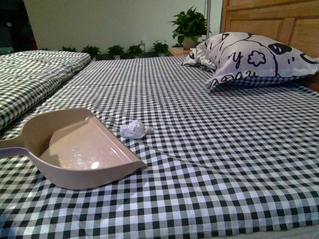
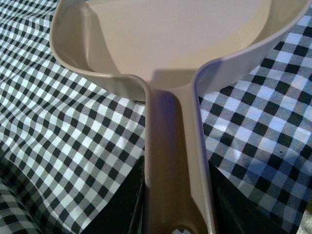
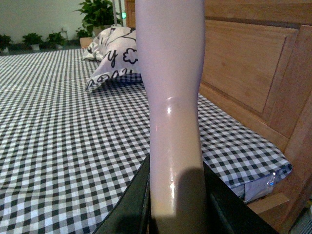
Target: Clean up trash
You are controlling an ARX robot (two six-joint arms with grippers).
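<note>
Left gripper [image 2: 178, 212]: dark jaws are sitting either side of the handle of the beige plastic dustpan [image 2: 185, 44], clenching it near the tail end. The pan is lying on the black-and-white checked bedsheet [image 1: 209, 149]. Its mouth is facing the robot's right and its handle is running off the left edge of the front view. Nothing is lying inside it.

Right gripper [image 3: 178, 209]: jaws are clamping a pale, glossy plastic shaft [image 3: 170, 73], grip firm. The working end is out of frame, so I cannot tell what it carries; probably a brush. This arm is hanging well off to the right, close to the wooden headboard [image 3: 243, 63], and is not showing in the front view.

Trash: the small crumpled ball of white paper [image 1: 135, 130] is lying on the sheet just beside the far end of the pan's open lip. It is outside the lip, apparently with a narrow gap.

Judgement: the sweep is not yet begun.
- The right arm is needing a long carry across, to land the shaft's end on the side of the paper away from the pan.
- The left arm should be pressing the lip flat. The sheet is soft and is creasing at the lip, so the ball could slip under.
- One short, low stroke straight into the mouth is best; the paper is light and may be hopping past the lip's end.
- Tip the pan back afterwards.

Beyond: a white pillow with black cartoon print [image 1: 249, 59] is lying well clear, and green potted plants [image 1: 189, 25] are standing past the bed.
</note>
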